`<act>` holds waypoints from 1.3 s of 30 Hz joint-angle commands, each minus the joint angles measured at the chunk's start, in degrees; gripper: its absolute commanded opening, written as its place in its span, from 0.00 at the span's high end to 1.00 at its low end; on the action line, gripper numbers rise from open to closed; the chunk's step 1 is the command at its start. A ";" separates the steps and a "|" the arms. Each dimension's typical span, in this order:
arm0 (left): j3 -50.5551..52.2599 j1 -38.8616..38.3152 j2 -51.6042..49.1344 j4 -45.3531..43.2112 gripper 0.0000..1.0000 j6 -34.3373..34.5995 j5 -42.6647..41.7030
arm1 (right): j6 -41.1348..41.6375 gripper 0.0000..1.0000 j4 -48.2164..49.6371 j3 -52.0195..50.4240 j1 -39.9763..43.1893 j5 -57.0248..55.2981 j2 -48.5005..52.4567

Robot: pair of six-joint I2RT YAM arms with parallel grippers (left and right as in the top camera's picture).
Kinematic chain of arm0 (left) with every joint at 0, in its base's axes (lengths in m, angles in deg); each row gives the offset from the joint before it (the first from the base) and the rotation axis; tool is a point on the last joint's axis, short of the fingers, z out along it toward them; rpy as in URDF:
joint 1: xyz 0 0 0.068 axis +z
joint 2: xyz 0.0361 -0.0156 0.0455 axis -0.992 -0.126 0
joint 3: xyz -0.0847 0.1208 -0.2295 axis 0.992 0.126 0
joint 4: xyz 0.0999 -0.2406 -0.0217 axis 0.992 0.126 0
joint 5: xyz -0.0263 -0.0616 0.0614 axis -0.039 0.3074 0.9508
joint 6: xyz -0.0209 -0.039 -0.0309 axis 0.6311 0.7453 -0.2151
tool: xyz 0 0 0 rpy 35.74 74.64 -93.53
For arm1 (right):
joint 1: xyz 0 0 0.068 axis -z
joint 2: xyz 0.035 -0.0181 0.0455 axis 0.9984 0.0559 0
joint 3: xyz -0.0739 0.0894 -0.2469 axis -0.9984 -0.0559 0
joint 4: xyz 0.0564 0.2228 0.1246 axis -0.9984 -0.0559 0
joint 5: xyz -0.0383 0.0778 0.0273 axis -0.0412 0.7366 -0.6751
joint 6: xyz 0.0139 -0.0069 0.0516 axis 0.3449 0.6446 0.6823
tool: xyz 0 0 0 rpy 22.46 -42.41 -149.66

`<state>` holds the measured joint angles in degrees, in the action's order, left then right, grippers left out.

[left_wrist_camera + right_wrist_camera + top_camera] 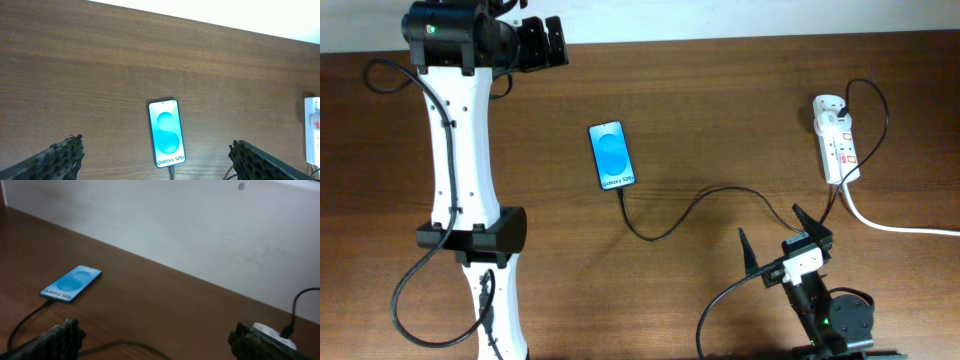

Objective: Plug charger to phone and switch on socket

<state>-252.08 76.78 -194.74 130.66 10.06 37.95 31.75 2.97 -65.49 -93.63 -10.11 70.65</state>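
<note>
brown wooden tabletop [720, 90] throughout, pale wall [200, 225] at the far edge. lying flat near the middle, screen up and lit blue with "galaxy" text: phone [613, 155]. meeting its lower short edge, then curving across the wood toward the right side: thin black charger cable [690, 210], tip apparently seated in the port. at the far right, well apart from the phone: white socket strip [838, 150] with red switches, black plug in it, thick white cord [900, 228] trailing off to the right. switch position too small to tell. left gripper [548, 42] up at the far edge, fingers spread wide, holding nothing. right gripper [772, 228] near the cable's right stretch, likewise spread and empty.
</note>
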 commanded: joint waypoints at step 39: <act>1.57 0.07 0.55 0.09 0.01 -0.52 0.63 | 0.44 0.02 -2.71 -1.55 -2.16 -5.42 -1.16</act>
<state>-252.04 76.78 -194.74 130.64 10.09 37.95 31.77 0.41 -66.58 -95.27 -14.87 70.17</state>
